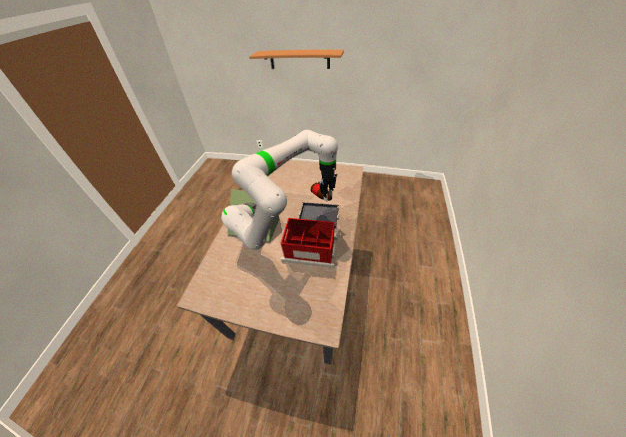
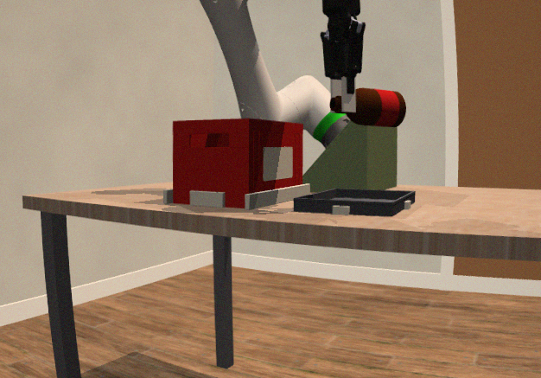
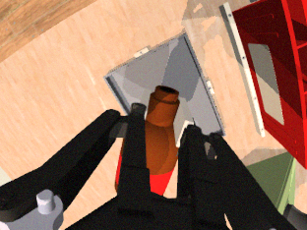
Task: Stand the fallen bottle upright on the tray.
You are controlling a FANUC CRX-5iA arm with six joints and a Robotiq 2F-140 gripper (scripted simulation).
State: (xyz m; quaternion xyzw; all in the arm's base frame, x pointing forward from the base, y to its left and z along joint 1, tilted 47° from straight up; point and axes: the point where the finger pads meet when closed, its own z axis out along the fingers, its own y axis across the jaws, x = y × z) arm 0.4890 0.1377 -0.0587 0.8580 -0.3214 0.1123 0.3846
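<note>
My gripper is shut on a brown bottle with a red label. It grips the bottle at the neck end. The bottle lies level, high above the dark tray on the table. In the wrist view the bottle sits between my fingers with its mouth pointing over the grey tray floor. In the top view the gripper and the bottle hang just behind the tray.
A red crate with dividers stands on grey rails next to the tray; it also shows in the top view and the wrist view. A green pedestal holds the arm's base behind the tray.
</note>
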